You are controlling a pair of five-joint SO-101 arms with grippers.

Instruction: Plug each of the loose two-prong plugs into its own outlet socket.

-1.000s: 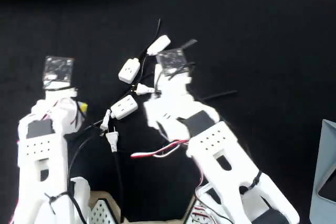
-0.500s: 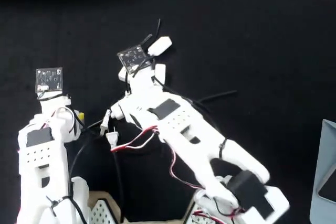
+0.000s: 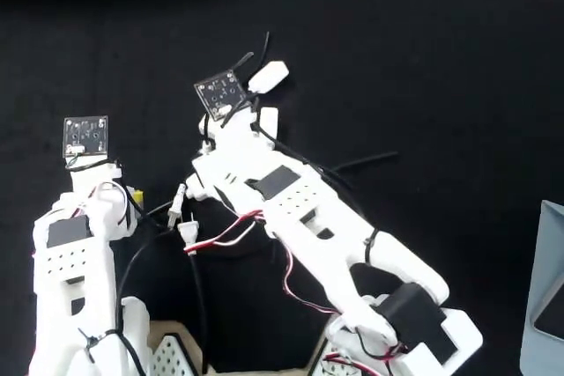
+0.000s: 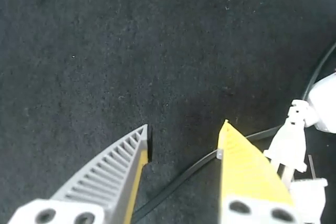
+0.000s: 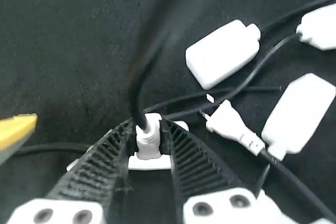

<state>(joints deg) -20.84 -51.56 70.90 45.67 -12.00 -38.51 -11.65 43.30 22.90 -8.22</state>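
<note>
The left gripper (image 4: 185,127) hangs over the black table (image 3: 458,85) with its claw spread apart. A black cable (image 4: 181,179) crosses the gap between the grey and yellow fingers, touching neither as far as can be seen. Just beside the yellow finger lies a loose plug (image 4: 290,140), its long axis roughly along the finger and its cord end pointing away from the wrist. A second plug (image 3: 189,232) lies close by it. Further right, the right gripper (image 5: 148,124) is clamped on a white plug (image 5: 148,142). That plug runs lengthwise between the ribbed fingers, its cord leading out past the fingertips. Beyond it lie a flat plug (image 5: 229,123) and three white outlet sockets (image 5: 223,53) (image 5: 299,108).
</note>
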